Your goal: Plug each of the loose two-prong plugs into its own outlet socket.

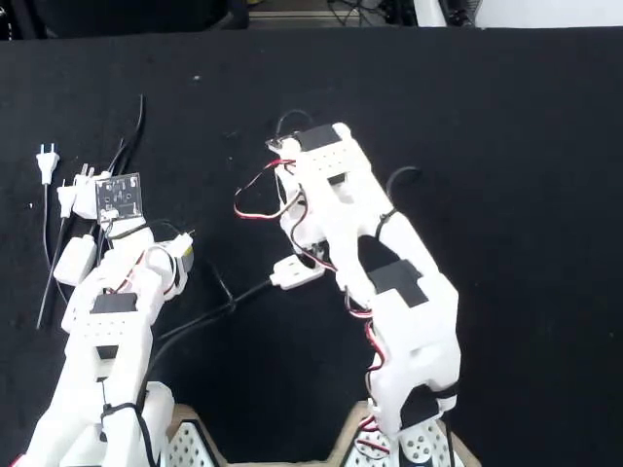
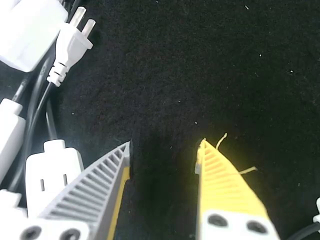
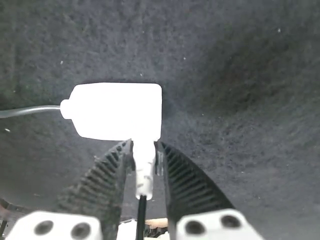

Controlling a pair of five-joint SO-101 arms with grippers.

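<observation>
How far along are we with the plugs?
No plug is clearly seated yet. In hand: right gripper shut on a white plug at the white socket, seating unclear. Still to do: a loose two-prong plug lies near the open left gripper.

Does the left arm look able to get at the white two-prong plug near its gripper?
Probably yes: the left gripper is open, and the white two-prong plug lies uncovered on the black cloth, with nothing between them.
</observation>
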